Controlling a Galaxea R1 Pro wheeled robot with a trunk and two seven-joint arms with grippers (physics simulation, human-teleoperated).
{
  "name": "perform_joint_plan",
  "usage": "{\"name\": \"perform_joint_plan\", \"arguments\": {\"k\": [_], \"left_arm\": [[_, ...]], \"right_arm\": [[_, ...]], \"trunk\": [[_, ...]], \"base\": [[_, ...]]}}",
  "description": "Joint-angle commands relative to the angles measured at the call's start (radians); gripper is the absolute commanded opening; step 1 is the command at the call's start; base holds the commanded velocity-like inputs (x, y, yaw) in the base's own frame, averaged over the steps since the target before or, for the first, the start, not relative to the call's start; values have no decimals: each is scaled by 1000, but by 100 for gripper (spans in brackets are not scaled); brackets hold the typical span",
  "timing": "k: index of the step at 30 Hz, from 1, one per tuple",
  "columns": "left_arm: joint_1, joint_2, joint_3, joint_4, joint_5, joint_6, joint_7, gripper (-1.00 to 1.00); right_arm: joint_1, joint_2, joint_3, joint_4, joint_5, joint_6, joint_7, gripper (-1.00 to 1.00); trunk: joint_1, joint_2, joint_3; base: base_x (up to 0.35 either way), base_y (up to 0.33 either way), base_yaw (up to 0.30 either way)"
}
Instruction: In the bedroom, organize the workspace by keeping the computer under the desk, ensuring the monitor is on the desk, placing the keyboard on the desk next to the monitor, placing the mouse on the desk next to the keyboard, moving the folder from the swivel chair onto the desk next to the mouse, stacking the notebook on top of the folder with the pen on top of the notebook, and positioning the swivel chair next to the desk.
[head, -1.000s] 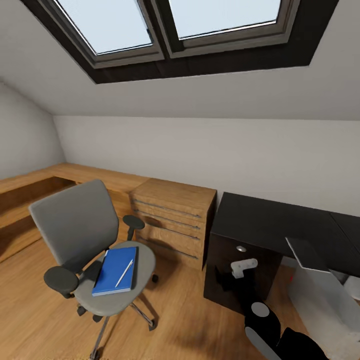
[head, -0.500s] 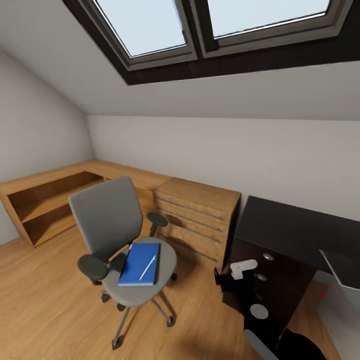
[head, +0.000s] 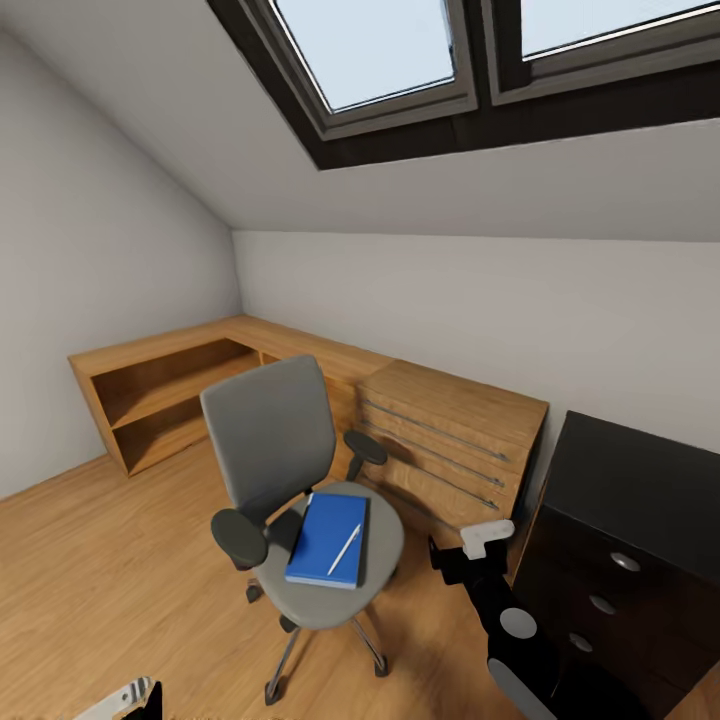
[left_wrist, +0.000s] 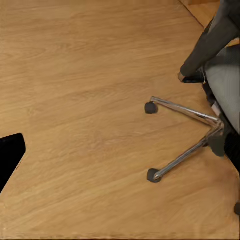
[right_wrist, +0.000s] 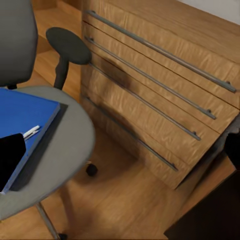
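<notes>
Writing is nowhere legible on anything here; the folder's cover is plain blue. The swivel chair (head: 300, 500) stands on the wood plank floor (head: 110, 570) of an attic room, its grey back toward the low light-wood shelving (head: 165, 385) in the corner and its seat facing toward me, beside the wooden dresser (head: 450, 440). The folder (head: 328, 538) lies flat on the seat, filling most of it, long axis running from the seat's front edge toward the backrest. On the folder rests the pen (head: 345, 549), thin and white, lying roughly along that same axis with a slight slant. In the right wrist view the folder (right_wrist: 22, 130) reaches close to the seat's edge, with the pen's tip (right_wrist: 31, 132) showing on it beside a dark gripper finger (right_wrist: 67, 45).

The worktop (head: 640, 480) of the black desk sits at the right, just beside the dresser, above a black drawer unit (head: 600, 600) with round knobs. Dark-framed skylights (head: 400, 60) are set in the sloped grey ceiling.

The right arm (head: 485, 560) reaches forward low between chair and desk; whether its fingers are apart or together cannot be told. The left wrist view shows the chair's chrome base (left_wrist: 187, 135) and black casters on the planks; the left fingers' state cannot be told either.
</notes>
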Motion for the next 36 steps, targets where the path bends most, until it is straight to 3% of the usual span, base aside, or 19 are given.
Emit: {"name": "perform_joint_plan", "arguments": {"k": [1,3,5,6,7,10,18,20,24,36], "left_arm": [[0,6,22,-27,13,53,12,100],[0,6,75,-46,22,107,17,100],[0,4,104,-48,30,127,20,100],[0,3,123,-34,37,138,22,100],[0,3,146,42,42,147,21,100],[0,5,158,99,44,131,19,100],[0,0,153,132,40,35,17,100],[0,-9,142,142,39,6,17,100],[0,-19,136,145,37,-4,17,100],[0,-24,111,118,18,-6,22,100]], "right_arm": [[-1,-1,3,-2,-5,3,-8,100],[-1,-1,3,-2,-5,3,-8,100],[-1,0,3,-2,-5,2,-8,100],[-1,0,3,-2,-5,2,-8,100],[-1,0,3,-2,-5,-8,-8,100],[-1,0,3,-2,-6,-27,-8,100],[-1,0,4,-2,-7,-39,-27,100],[-1,16,3,1,-6,-39,-30,100],[-1,54,1,43,-3,-39,-30,100],[-1,65,1,65,15,-41,-26,100]], "trunk": [[0,-1,-1],[0,-1,-1],[0,-1,-1],[0,-1,-1],[0,-1,-1],[0,-1,-1],[0,-1,-1],[0,-1,-1],[0,-1,-1],[0,-1,-1]], "base": [[12,1,276],[8,0,276],[4,0,276],[2,0,276],[1,0,276],[0,0,276],[0,0,276],[0,0,276],[0,0,276],[0,0,154]]}}
